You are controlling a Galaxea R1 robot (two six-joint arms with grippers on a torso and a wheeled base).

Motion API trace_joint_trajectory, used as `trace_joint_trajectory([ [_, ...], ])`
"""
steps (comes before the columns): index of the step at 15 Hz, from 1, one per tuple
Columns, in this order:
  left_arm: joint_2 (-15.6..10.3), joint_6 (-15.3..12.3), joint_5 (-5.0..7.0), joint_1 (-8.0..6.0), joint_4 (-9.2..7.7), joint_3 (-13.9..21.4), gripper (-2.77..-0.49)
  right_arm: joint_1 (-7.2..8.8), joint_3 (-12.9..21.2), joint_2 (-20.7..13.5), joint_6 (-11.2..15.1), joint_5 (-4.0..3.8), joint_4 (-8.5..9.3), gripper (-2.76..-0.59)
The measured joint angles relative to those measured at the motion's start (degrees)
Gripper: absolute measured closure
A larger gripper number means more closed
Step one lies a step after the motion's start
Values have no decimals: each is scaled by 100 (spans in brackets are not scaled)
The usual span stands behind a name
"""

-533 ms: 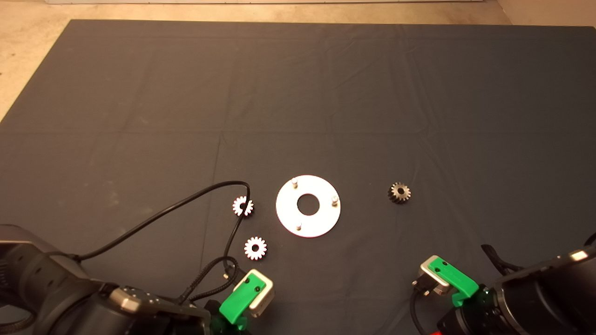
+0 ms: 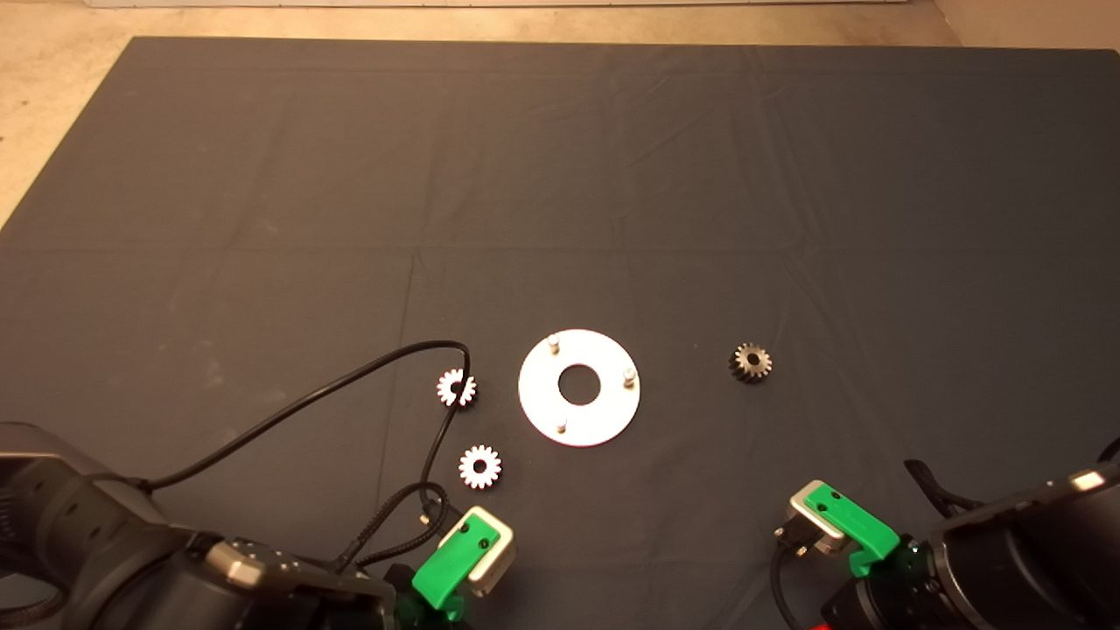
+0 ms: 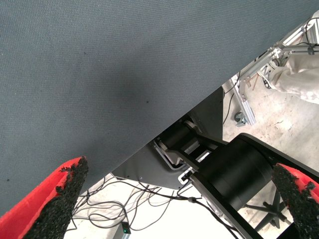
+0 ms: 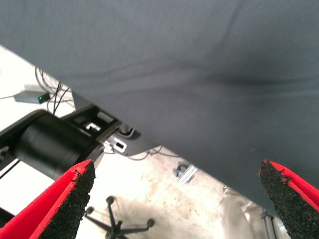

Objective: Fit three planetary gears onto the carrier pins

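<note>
The flat round silver plate (image 2: pixel 604 416) lies at the mat's middle front, and the three carrier pins (image 2: pixel 553 343) (image 2: pixel 628 376) (image 2: pixel 561 426) on it are bare. Two bright planetary gears (image 2: pixel 457 387) (image 2: pixel 479 466) lie flat to its left. A darker third gear (image 2: pixel 750 362) lies to its right. My left gripper (image 3: pixel 179 169) is parked at the front edge, open and holding nothing, and its green body (image 2: pixel 455 560) is just in front of the nearer left gear. My right gripper (image 4: pixel 177 169) is parked at the front right, open and holding nothing, its green body (image 2: pixel 840 516) showing.
A black cable (image 2: pixel 297 407) loops from the left arm over the mat (image 2: pixel 560 175) and crosses the farther left gear. Both wrist views show the mat's front edge, the robot's black base (image 3: pixel 234 174), floor cables and a chair base (image 4: pixel 117 226).
</note>
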Motion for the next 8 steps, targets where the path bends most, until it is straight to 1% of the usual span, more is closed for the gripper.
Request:
trace_joint_trajectory([
  [2,2,0,0,-5,0,0,-265,157,0,0,0,0,2,-246],
  [3,2,0,0,-36,-5,0,-265,253,0,0,0,-2,5,-246],
  [4,2,0,0,-74,-5,0,-265,402,0,0,0,0,13,-246],
  [6,11,0,0,-96,-5,0,-265,906,0,-2,-6,-5,65,-246],
  [7,27,-1,0,-99,-5,0,-265,1162,-2,-2,-68,-5,95,-246],
  [8,39,0,0,-101,-7,0,-265,1383,-5,-2,-152,0,154,-246],
])
